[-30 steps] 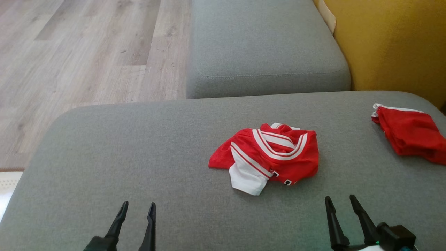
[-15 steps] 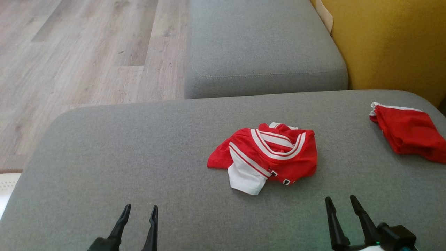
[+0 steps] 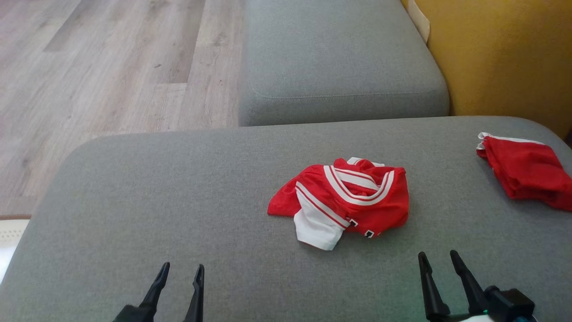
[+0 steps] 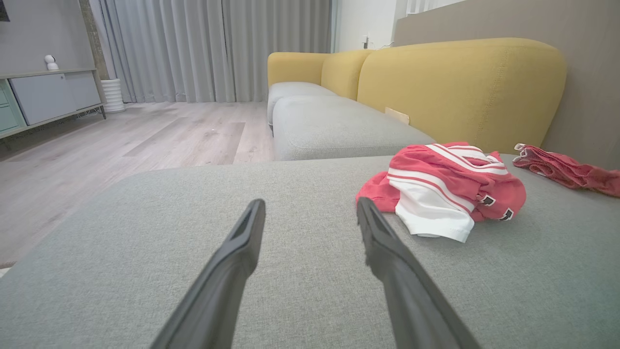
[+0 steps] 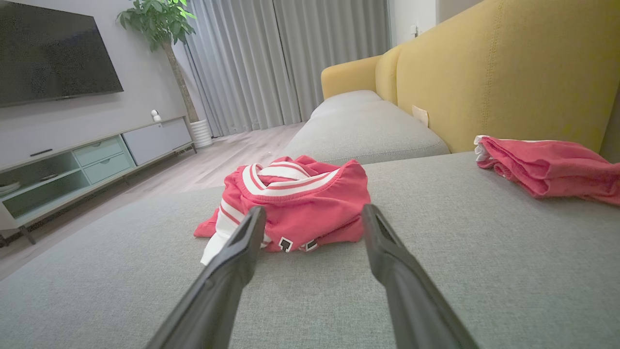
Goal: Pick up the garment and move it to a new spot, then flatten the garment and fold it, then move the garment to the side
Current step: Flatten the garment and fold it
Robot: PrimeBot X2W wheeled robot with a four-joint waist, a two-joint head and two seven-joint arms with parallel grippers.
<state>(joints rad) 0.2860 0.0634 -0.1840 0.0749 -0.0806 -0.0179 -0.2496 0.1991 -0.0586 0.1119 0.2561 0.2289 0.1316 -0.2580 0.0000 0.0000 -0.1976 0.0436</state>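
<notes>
Garment [image 3: 342,201], red with white stripes, lies crumpled on the grey sofa cushion [image 3: 156,192]. My left claw [image 3: 183,265] hangs spread wide and empty, nearer me and well left of the garment. My right claw [image 3: 437,253], spread just as wide and empty, sits nearer me, just right of it. Another red cloth [image 3: 523,172] lies well right of the garment.

Pale wood flooring [image 3: 111,67] is stretching away beside a sofa with grey seat cushions [image 3: 339,53] and a mustard-yellow backrest [image 5: 508,72]. Grey curtains [image 5: 271,63] are hanging full-length along the far wall. A dark television [image 5: 53,53] is hanging above a low cabinet [image 5: 97,155], with a leafy plant [image 5: 155,22] standing beside it.
</notes>
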